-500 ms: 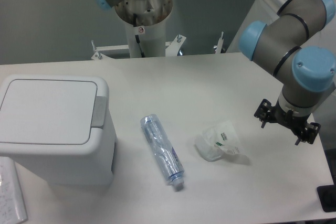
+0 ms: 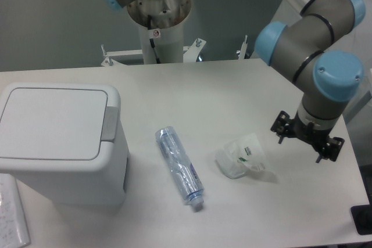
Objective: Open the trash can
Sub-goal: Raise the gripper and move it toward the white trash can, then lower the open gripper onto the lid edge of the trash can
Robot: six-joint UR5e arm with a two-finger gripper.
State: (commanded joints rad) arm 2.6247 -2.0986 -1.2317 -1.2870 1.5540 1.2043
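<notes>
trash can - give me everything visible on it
The trash can is a big boxy white bin, plastic by its look, with rounded corners. Its flat white lid is shut and lies level; a grey push-tab sits at the lid's right edge. It stands upright at the table's left front. A paper sheet lies at its front left base. The gripper is far right, not touching it.

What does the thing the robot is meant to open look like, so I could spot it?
Look at the left end of the white table: the trash can is the big boxy white bin there. Unlike the clear plastic bottle beside it, it has a flat closed lid with a grey push-tab.
</notes>
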